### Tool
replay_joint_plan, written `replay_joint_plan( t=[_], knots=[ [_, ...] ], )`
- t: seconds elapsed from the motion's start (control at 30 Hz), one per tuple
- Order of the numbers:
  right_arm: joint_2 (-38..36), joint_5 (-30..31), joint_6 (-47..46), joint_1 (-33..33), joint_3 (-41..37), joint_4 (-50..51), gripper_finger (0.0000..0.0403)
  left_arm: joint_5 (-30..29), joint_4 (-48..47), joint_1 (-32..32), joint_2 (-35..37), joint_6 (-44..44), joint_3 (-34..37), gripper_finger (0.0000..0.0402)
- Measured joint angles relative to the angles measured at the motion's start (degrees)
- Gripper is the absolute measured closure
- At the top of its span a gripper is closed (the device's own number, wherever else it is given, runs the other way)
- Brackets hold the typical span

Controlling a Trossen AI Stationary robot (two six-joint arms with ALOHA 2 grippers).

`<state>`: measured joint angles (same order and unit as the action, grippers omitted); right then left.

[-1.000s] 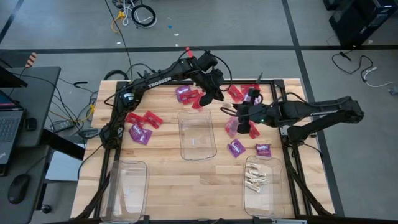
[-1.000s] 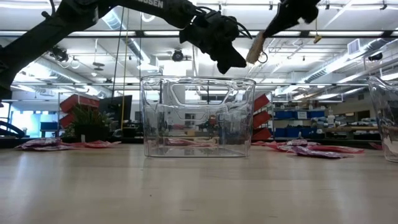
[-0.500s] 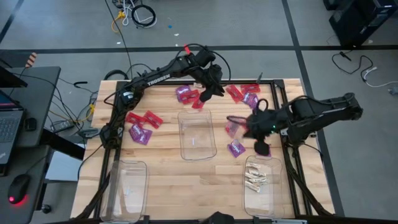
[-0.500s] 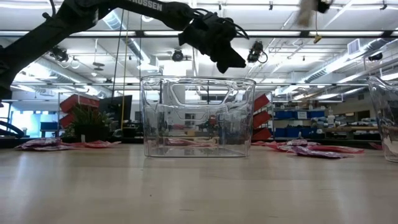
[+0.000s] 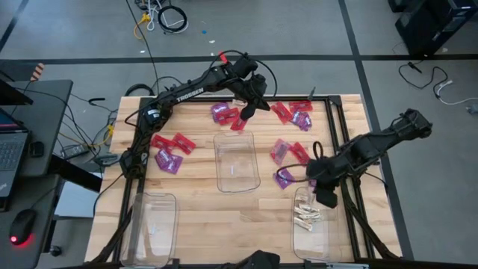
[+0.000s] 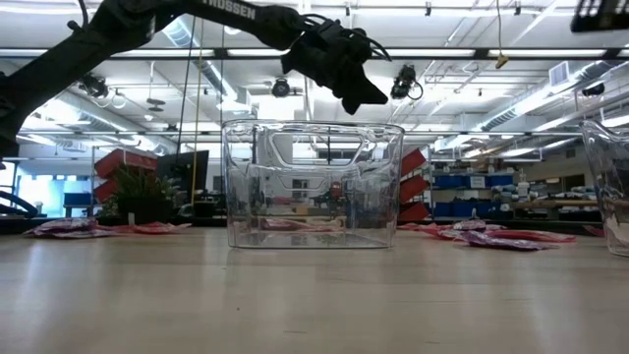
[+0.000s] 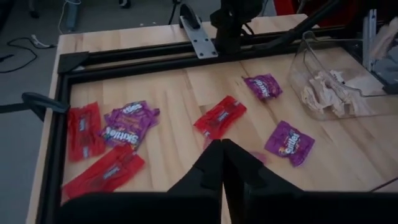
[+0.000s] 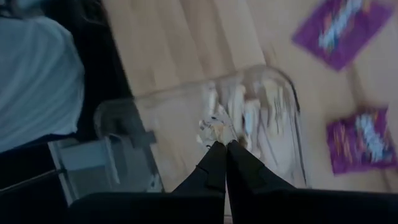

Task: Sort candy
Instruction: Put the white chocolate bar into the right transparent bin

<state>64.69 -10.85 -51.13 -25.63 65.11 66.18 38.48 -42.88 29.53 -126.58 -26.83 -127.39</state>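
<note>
A: Red packets (image 5: 173, 142), purple packets (image 5: 282, 178) loose on the table (image 5: 202, 224); cream pieces (image 5: 305, 212) piled in the right-hand bin (image 5: 312, 237).

B: Grippers?

A: Left gripper (image 5: 246, 113) hangs over the far scatter, fingers together, empty. Right gripper (image 5: 326, 199) sits above that bin's rim, pinched on a cream piece (image 8: 214, 129).

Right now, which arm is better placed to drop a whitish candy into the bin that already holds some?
The right one. Its end effector is over the right bin, where whitish candy lies, and pinches a whitish piece. The left end effector is far off, near red packets.
</note>
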Motion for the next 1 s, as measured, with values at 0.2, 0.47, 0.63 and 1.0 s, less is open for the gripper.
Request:
replay_joint_plan(
  t=[0.2,0.47,0.63,1.0],
  knots=[
    [0.0,-3.5,-0.5,-0.4,-7.7,-6.5,0.0403,-2.1,-0.6,1.2,0.0,0.1,0.0,0.0399],
    [0.0,-6.3,-2.0,-0.6,-14.7,-8.9,0.0403,-8.3,-5.8,3.9,0.0,-1.9,0.0,0.04],
    [0.0,-5.9,-2.3,-0.5,-14.8,-12.1,0.0392,-13.7,-9.4,5.7,-0.1,-4.1,0.0,0.04],
    [0.0,-5.7,-7.8,-0.1,-14.8,-12.9,0.0266,-17.7,-17.1,10.8,-0.1,-6.5,0.7,0.0386]
  ],
)
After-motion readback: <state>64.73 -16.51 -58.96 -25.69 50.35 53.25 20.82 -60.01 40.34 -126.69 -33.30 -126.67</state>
